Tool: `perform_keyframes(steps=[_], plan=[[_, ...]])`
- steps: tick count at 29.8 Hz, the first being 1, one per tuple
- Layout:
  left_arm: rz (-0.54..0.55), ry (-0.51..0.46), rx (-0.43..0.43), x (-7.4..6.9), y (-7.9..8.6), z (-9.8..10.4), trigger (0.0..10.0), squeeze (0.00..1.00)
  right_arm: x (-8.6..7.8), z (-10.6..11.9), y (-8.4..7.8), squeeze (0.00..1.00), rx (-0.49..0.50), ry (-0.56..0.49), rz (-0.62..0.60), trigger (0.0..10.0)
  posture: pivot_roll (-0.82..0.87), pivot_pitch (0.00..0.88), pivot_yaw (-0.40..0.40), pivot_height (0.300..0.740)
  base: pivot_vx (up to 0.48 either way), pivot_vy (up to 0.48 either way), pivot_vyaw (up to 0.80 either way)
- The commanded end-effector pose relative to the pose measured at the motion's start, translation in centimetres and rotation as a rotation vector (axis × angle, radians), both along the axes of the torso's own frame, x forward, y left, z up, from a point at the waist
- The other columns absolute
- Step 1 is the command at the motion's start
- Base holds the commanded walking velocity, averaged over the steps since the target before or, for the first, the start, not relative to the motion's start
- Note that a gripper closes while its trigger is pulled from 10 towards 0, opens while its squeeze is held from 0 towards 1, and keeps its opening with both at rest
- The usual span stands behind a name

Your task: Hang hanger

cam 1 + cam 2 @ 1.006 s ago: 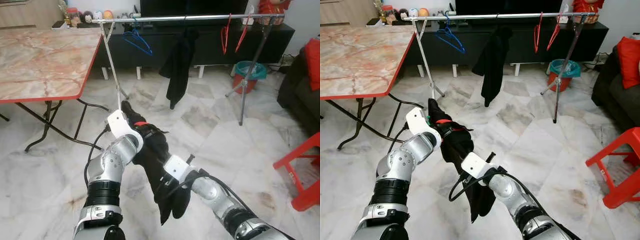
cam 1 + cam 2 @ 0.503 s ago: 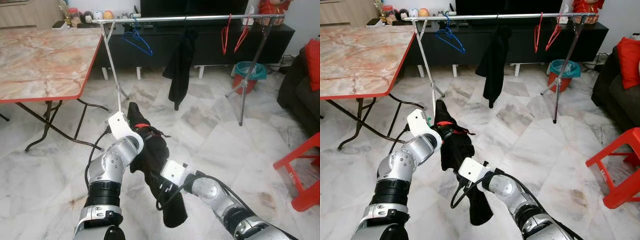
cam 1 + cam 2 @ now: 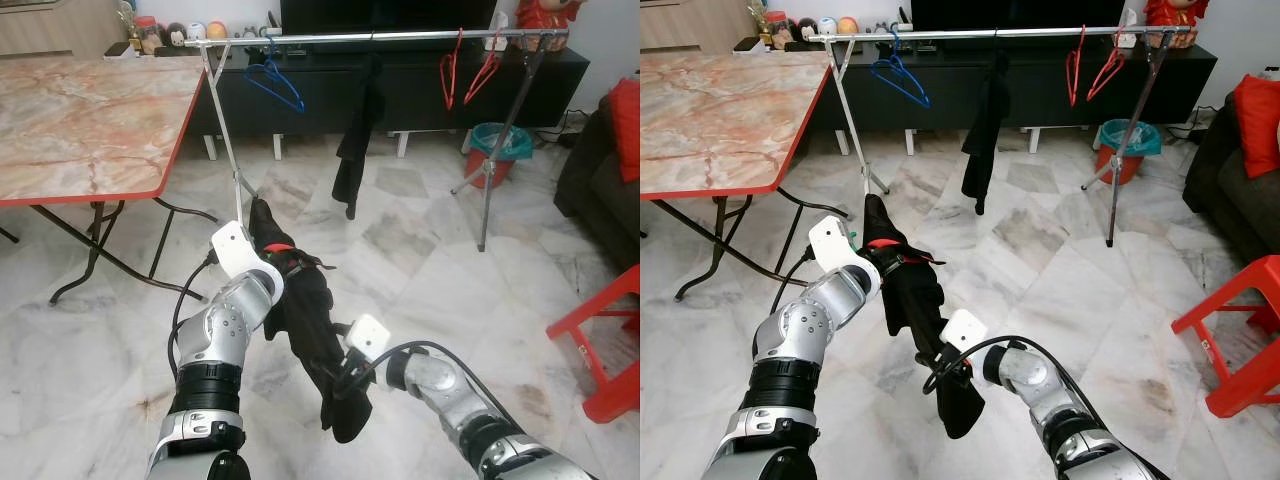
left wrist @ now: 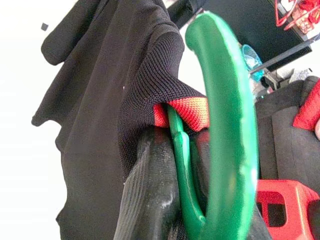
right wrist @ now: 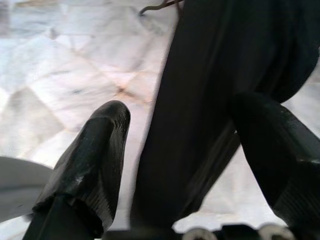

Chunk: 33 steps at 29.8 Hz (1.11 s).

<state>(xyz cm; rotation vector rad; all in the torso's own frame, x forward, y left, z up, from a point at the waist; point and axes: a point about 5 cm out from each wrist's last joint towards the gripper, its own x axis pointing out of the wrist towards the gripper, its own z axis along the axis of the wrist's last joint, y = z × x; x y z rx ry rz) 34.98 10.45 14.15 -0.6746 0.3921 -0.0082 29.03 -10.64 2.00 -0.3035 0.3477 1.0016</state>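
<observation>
While the left gripper [image 4: 175,150] is clamped on a green hanger [image 4: 225,125], its fingers [image 4: 150,190] pressed tight against the hanger's neck, a black garment [image 3: 305,320] with red trim at the collar drapes from that hanger. Landmark: the clothes rail [image 3: 380,37], a silver bar on splayed legs in front of a dark TV cabinet [image 3: 420,85]. Hanger and garment are held well short of the rail and lower than it, over the marble floor [image 3: 420,250], nearest the rail's left leg. The right gripper [image 5: 175,150] is at the garment's lower end; its fingers [image 5: 95,150] are spread wide, with the dark cloth hanging between them, and I cannot tell whether either finger touches it. On the rail: a blue hanger [image 3: 275,82] near its left end, another black garment [image 3: 355,150] at mid-span, two red hangers [image 3: 465,72] toward its right end. Left of the rail, a marble-topped table [image 3: 90,120] with a red edge. Behind the rail's right leg, a red bin [image 3: 495,150]. Right of the rail and nearer the robot, a red stool [image 3: 605,350].
</observation>
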Motion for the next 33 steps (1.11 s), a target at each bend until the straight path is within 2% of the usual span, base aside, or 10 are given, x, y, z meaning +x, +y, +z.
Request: perform_keyframes(steps=[1, 6, 10, 12, 13, 14, 15, 20, 26, 33], plan=[[0.02, -0.029, 0.011, 0.3, 0.1, 0.6, 0.0, 0.0, -0.4, -0.3, -0.2, 1.0, 0.022, 0.046, 0.013, 10.0, 0.05, 0.0, 0.038, 0.74, 0.0, 0.0, 0.0], [0.062, -0.026, 0.014, 0.3, 0.7, 0.4, 0.0, 0.0, -1.9, -1.3, -1.0, 1.0, 0.055, 0.165, 0.101, 10.0, 0.05, 0.0, 0.037, 0.74, 0.0, 0.0, 0.0], [0.091, -0.04, 0.021, 0.5, 1.2, 0.5, 0.0, 0.0, -2.2, -1.5, -1.7, 1.0, 0.047, 0.176, 0.092, 10.0, 0.05, 0.0, 0.036, 0.74, 0.0, 0.0, 0.0], [0.094, -0.051, 0.02, 0.5, 1.4, 0.6, 0.8, 0.0, -2.0, -1.5, -2.2, 1.0, 0.024, 0.146, 0.049, 10.0, 0.05, 0.0, 0.036, 0.74, 0.0, 0.0, 0.0], [0.068, -0.077, 0.038, 0.7, 1.5, 0.8, 4.6, 0.0, -1.7, -1.5, -2.7, 1.0, -0.002, 0.116, -0.005, 10.0, 0.04, 0.0, 0.036, 0.74, 0.0, 0.0, 0.0], [0.056, -0.087, 0.049, 0.8, 1.6, 0.9, 4.6, 0.0, -1.6, -1.5, -2.8, 1.0, -0.011, 0.107, -0.024, 10.0, 0.04, 0.0, 0.036, 0.74, 0.0, 0.0, 0.0], [0.012, -0.118, 0.079, 0.9, 1.6, 1.3, 10.0, 0.0, -1.2, -1.4, -3.3, 0.0, -0.046, 0.064, -0.084, 10.0, 0.04, 0.0, 0.036, 0.74, 0.0, 0.0, 0.0], [-0.205, -0.246, 0.262, 0.9, 1.6, 2.4, 10.0, 0.0, 0.5, -0.3, -4.3, 0.0, -0.09, -0.074, -0.284, 10.0, 0.04, 0.0, 0.036, 0.74, 0.0, 0.0, 0.0], [-0.389, -0.264, 0.378, -0.2, 0.9, 1.3, 10.0, 0.0, 2.2, 1.9, -3.3, 0.0, -0.01, -0.19, -0.346, 10.0, 0.04, 0.0, 0.034, 0.74, 0.0, 0.0, 0.0], [-0.501, -0.254, 0.404, -1.0, 0.3, 0.2, 10.0, 0.0, 2.8, 2.8, -3.0, 0.0, -0.004, -0.29, -0.421, 10.0, 0.04, 0.0, 0.025, 0.74, 0.0, 0.0, 0.0]])
